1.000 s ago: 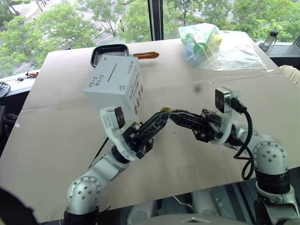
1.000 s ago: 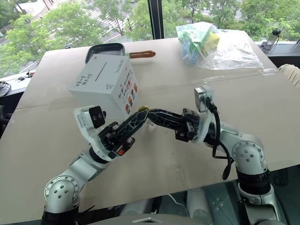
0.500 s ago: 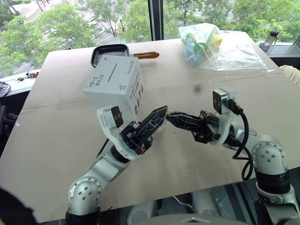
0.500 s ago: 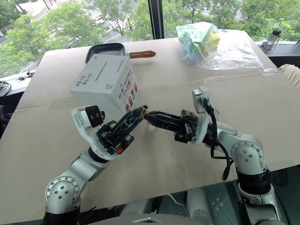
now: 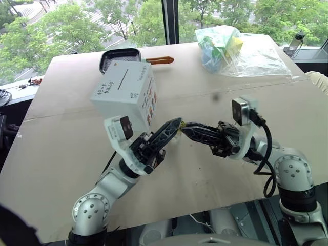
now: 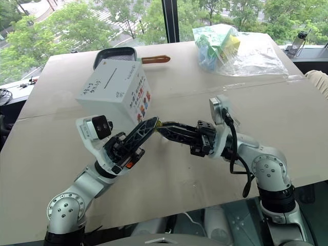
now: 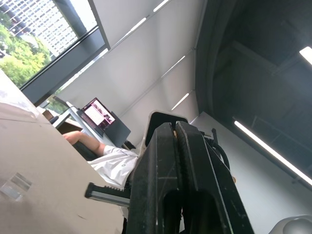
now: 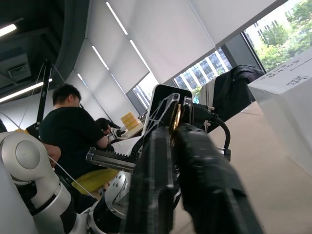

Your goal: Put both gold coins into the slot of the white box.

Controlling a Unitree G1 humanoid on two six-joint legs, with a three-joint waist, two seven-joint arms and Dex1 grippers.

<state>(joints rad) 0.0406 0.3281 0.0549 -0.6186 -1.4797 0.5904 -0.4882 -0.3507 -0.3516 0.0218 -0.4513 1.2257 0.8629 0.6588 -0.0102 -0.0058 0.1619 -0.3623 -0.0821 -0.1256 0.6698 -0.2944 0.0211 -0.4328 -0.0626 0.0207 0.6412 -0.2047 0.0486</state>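
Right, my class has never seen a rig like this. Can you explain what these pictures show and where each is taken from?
This is a humanoid robot with two arms, each ending in a black two-fingered hand. Two pictures look down from its head, and one comes from each wrist. On the table stand a white box, a black pan and a plastic bag. The left hand and right hand meet tip to tip, with a gold coin between them. Which one grips it is unclear.

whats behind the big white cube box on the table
A black pan with an orange handle lies behind the white cube box. The box covers the pan's near part, so its contents cannot be seen.
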